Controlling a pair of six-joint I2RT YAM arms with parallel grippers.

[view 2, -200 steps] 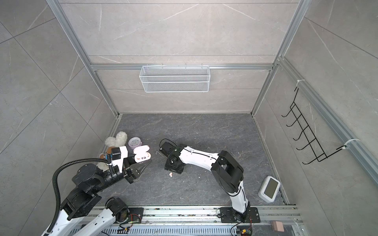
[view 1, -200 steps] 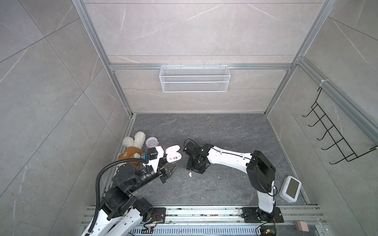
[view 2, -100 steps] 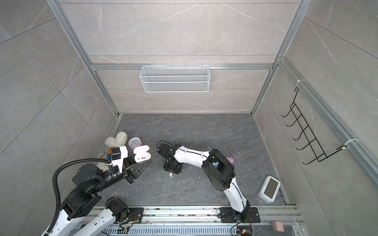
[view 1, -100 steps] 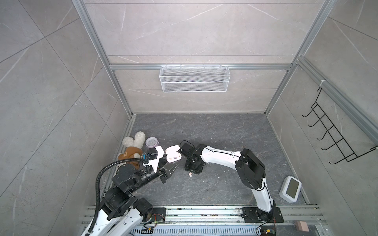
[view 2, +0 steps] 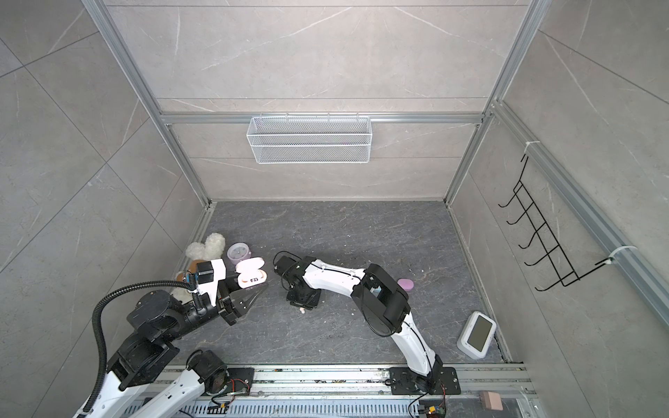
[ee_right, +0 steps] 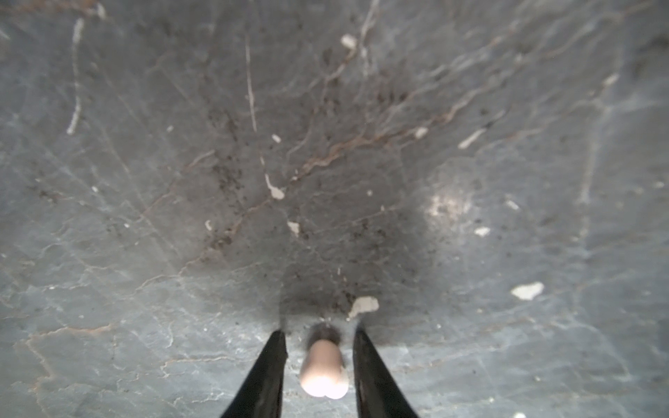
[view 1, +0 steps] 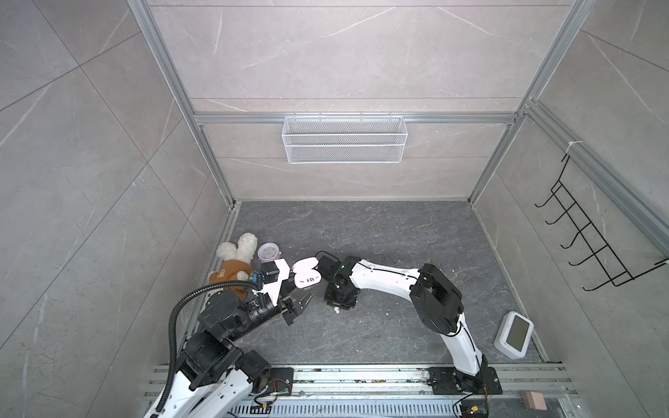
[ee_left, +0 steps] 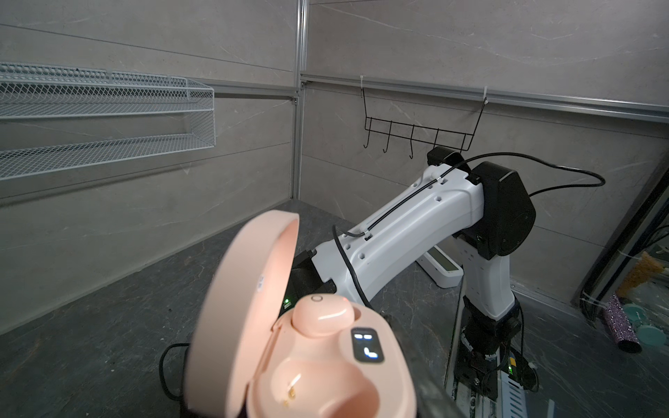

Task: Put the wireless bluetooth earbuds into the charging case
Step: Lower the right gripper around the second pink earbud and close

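Left jaws clamp the charging case (ee_left: 318, 365) open-side up, keeping its empty socket reachable, as right jaws, parted, straddle a peach earbud (ee_right: 324, 369) on the tabletop (ee_right: 144, 217).

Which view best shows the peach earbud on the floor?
Right wrist view: the loose earbud lies close up between the fingers. Both top views show only a pale speck; the left wrist view misses it.

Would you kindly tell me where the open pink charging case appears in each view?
In a top view: the charging case shows left of centre, below the middle.
In a top view: the case, likewise left of centre.
Left wrist view: it fills the lower middle, lid open.
Right wrist view: not in it.
Shared landmark: the white wire basket.
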